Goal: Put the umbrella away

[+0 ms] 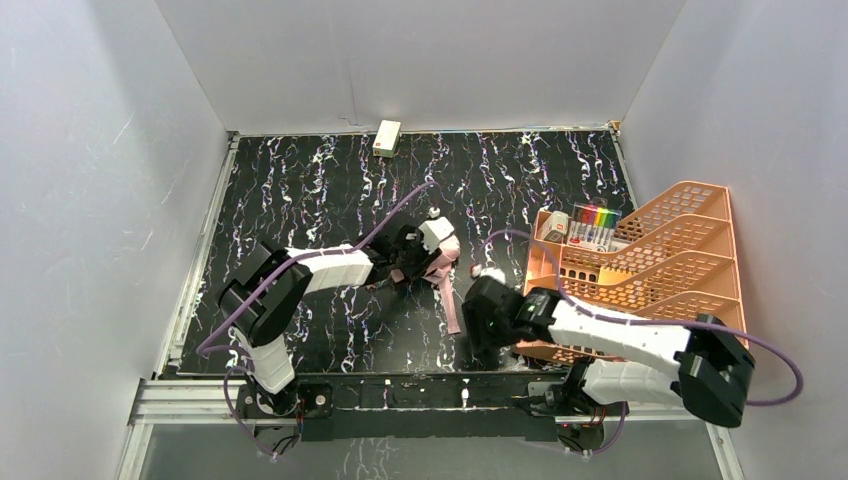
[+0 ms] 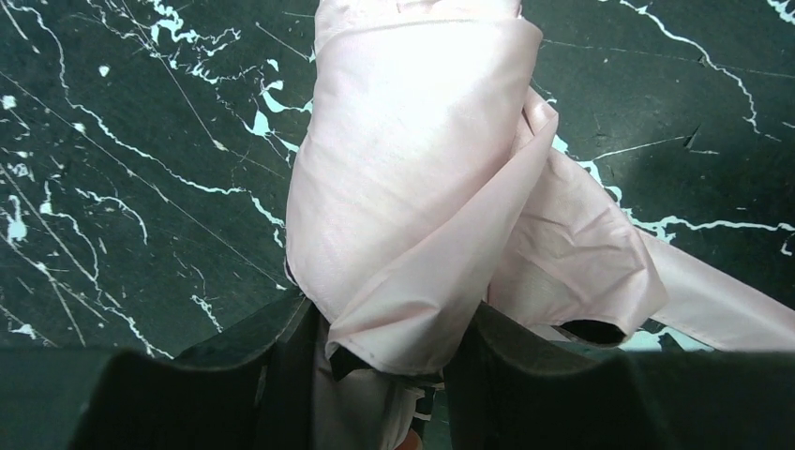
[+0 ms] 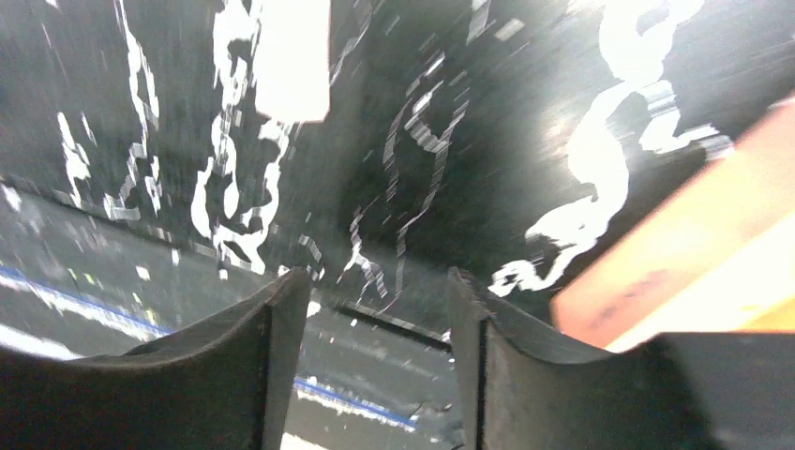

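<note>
marbled table (image 1: 300,190): umbrella (image 2: 403,187) centre, cream box (image 1: 387,137) far edge, orange rack (image 1: 690,235) right

We see the left gripper (image 1: 412,256) at the pink umbrella (image 1: 446,262) (its strap (image 1: 451,308) trails nearward), the right gripper (image 1: 477,318) just beside.

Plain white walls (image 1: 420,60) enclose a black tabletop (image 1: 300,190) veined with white, under even light.
</note>
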### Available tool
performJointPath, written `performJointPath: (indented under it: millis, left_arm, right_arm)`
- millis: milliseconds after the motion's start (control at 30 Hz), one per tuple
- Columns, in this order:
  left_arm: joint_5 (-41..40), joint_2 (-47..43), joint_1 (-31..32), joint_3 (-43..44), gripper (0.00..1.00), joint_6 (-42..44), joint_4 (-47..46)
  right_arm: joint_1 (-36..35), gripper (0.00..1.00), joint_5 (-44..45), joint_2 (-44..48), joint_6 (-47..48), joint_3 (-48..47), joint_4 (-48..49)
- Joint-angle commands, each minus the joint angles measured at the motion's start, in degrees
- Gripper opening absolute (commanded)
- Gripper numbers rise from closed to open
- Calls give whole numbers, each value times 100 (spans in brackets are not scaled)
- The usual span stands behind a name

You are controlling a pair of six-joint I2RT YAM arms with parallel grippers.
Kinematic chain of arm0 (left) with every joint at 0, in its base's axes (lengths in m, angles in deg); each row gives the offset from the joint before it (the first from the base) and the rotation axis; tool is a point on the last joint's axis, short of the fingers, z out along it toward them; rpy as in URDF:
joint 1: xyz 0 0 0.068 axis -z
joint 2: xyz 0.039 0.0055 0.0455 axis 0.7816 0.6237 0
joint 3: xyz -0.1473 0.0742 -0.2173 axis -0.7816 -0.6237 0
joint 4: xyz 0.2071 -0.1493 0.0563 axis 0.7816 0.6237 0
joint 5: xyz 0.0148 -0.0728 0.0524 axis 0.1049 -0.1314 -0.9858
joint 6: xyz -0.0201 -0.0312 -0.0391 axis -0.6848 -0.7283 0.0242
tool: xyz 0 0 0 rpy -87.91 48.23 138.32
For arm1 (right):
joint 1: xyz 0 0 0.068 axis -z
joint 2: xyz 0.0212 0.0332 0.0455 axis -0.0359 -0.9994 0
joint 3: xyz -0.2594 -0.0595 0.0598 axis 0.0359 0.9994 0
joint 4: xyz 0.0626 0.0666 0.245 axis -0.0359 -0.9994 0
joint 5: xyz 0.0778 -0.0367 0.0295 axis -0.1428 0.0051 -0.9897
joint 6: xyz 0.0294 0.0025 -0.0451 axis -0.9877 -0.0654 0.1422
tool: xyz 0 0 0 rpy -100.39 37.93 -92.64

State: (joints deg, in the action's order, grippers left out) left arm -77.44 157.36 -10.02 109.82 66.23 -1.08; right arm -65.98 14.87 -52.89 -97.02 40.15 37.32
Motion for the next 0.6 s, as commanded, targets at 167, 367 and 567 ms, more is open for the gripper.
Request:
performJointPath:
  millis: [167,367,567]
  left_arm:
    - [-852,-80,375,-933,0,1042,226]
    - [-1662,0,924,-1322,0,2057,-410]
    - [-2575,66,1369,-2038,0,3000,-1598]
  right_arm:
    - [2571,76,8,815,1553,-654,1137]
    - [3134,76,70,434,3161,-458,3497]
    - [3760,87,-1923,-475,4694,-1277,3380]
